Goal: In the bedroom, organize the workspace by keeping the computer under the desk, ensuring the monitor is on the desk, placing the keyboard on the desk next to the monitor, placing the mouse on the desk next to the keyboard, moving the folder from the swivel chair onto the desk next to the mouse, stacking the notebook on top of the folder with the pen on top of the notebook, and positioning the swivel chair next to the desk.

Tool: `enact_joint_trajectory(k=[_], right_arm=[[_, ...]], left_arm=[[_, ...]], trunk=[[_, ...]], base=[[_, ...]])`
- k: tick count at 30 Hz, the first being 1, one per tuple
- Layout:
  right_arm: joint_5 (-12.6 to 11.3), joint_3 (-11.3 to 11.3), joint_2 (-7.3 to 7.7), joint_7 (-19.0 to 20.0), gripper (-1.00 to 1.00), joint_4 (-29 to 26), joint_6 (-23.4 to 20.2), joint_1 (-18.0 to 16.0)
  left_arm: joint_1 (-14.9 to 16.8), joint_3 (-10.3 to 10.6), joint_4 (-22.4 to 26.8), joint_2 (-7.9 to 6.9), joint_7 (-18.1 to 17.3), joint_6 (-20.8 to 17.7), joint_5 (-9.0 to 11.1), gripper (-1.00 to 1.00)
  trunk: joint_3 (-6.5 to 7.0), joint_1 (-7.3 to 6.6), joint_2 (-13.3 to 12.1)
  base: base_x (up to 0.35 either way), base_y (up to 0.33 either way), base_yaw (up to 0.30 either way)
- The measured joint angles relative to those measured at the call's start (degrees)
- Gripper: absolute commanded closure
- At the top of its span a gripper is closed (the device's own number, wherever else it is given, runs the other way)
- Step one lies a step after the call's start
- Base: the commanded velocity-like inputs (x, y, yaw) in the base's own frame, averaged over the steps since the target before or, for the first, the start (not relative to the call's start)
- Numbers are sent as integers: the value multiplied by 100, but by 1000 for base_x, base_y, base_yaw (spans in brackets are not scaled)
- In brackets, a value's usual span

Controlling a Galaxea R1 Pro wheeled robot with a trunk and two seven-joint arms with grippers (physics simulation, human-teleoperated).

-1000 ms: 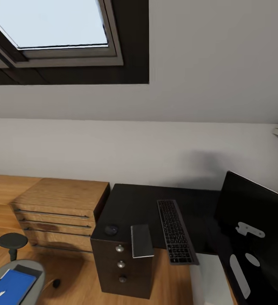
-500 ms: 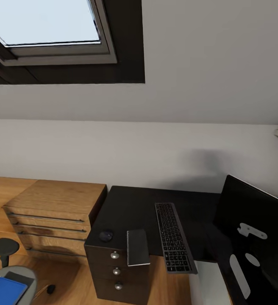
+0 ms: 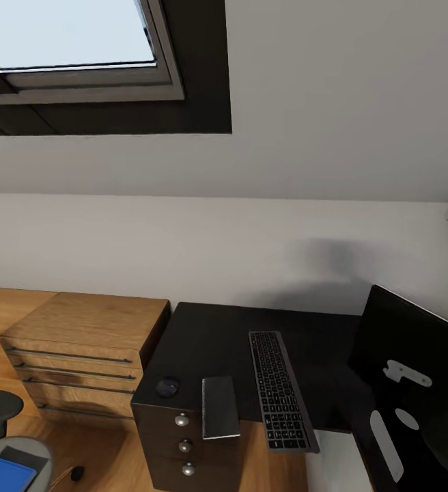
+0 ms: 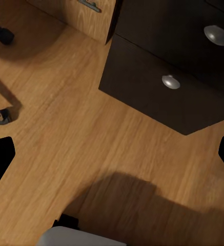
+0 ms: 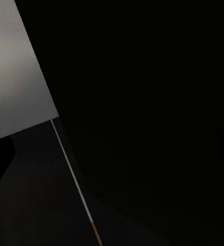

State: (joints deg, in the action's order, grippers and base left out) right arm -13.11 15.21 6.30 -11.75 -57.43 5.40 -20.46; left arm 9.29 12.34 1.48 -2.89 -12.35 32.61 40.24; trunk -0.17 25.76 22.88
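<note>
Camera shifted right so swivel chair [image 3: 9, 459] sits further left, notebook [image 3: 220, 407] overhanging bench [image 3: 210, 342] edge beside keyboard [image 3: 278, 389], left tool [image 4: 112, 154] fingers apart, right tool state unclear

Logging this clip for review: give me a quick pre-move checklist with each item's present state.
1. Keyboard on the desk: ok.
2. Notebook stacked on the folder: not ok; it lies on the desk, overhanging the front edge.
3. Folder off the swivel chair: not ok, it lies on the seat.
4. Monitor standing on the desk: cannot tell, its base is hidden.
5. Left claw open and empty: ok.
6. Right claw state: cannot tell.
</note>
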Motion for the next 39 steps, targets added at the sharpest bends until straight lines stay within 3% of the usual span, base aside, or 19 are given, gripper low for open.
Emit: enact_joint_trajectory(k=[12,39], right_arm=[[0,0,0,0,-100,0,0,-1],[0,19,9,-21,-100,6,0,-1]], left_arm=[[0,0,0,0,0,7,2,-100],[0,-2,0,-6,1,7,5,-100]], trunk=[[0,-1,0],[0,0,0]], base=[[155,0,0],[53,-35,0]])
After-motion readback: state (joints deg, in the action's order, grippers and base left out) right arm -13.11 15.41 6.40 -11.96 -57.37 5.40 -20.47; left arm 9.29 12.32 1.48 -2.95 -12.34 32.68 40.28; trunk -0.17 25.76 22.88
